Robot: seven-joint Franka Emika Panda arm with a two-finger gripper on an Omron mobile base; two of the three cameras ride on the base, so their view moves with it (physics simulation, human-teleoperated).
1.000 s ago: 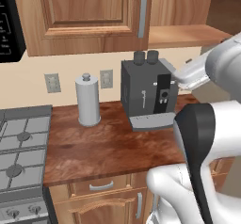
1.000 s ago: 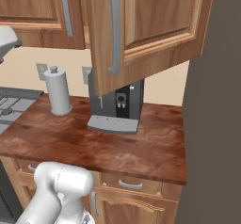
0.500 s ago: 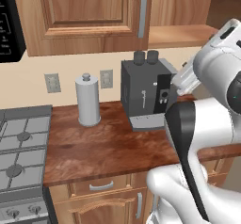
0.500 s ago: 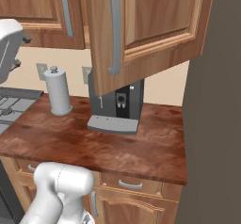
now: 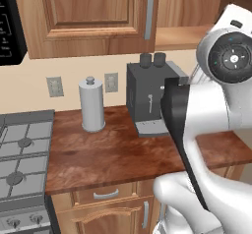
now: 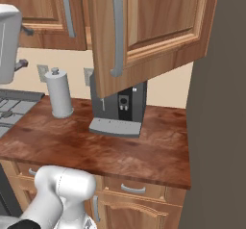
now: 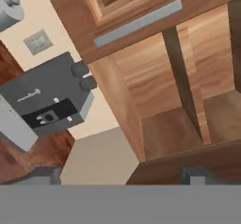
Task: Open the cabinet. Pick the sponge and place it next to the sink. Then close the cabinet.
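Note:
The cabinet (image 5: pixel 93 16) hangs over the counter. Its left door is shut, with a grey bar handle (image 5: pixel 150 9). Its right door (image 6: pixel 153 31) stands swung out toward me, and the wooden inside (image 5: pixel 189 7) lies bare to view. In the hand view my gripper (image 7: pixel 122 176) is open with nothing between its fingertips (image 7: pixel 47 173). It faces the open compartment (image 7: pixel 188 96) and its wooden shelf (image 7: pixel 186 84), just above the cabinet's lower edge. The view is rolled. The sponge is out of view, and so is the sink.
A dark coffee machine (image 5: pixel 147 100) stands on the brown counter (image 5: pixel 113 154) under the cabinet, with a grey paper-towel roll (image 5: pixel 92 105) to its left. A stove (image 5: pixel 19 149) lies at the far left. The open door (image 6: pixel 144 40) juts out over the counter. A dark wall (image 6: pixel 218 127) closes the right.
My arm has swung up and nearer the cameras, and now hides more of the right side in the left base view. The cabinet door and the counter things have not moved.

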